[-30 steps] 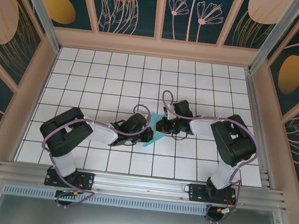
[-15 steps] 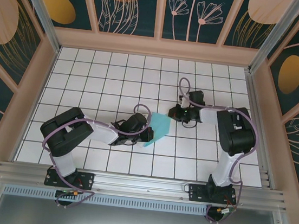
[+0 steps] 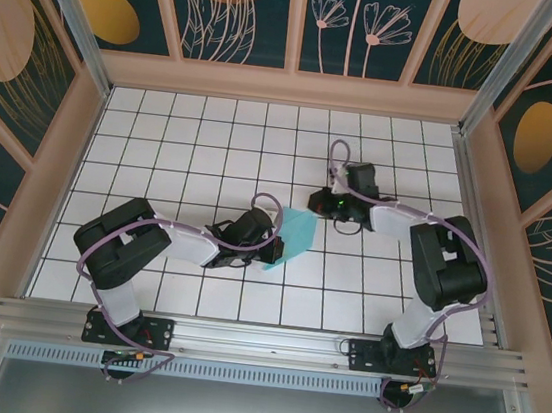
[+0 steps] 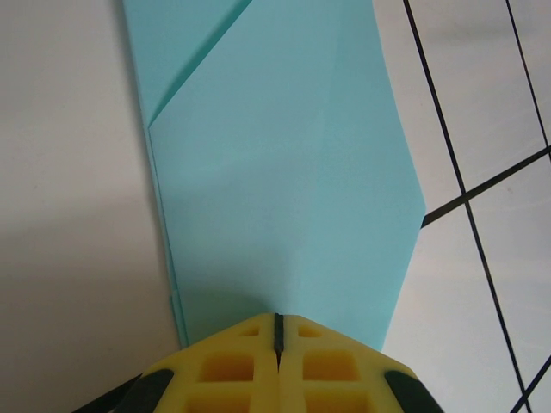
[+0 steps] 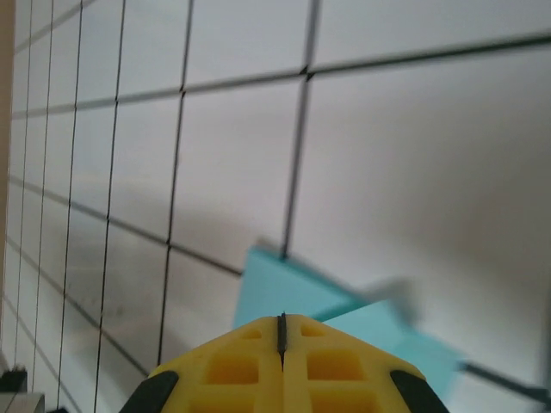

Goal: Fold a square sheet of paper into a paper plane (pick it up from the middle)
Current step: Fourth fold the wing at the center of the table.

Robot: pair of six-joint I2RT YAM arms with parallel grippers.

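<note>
Left claw (image 4: pixel 278 320) pressed together, tip pinning the folded blue paper (image 4: pixel 284 172) on the table (image 3: pixel 164 132) | right claw (image 5: pixel 282 320), also closed, has pulled back off the paper to its far corner | crease likely finished, next fold pending

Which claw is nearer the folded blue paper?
Left. The left claw, shut, rests on the near edge of the paper; the right claw, shut, hangs by its far corner, seemingly just above.

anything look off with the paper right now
Nothing stands out. The folded blue paper lies on the tiled table, creases clean, no tears visible. The left gripper, shut, sits at one end; the right gripper, shut, near the other.
</note>
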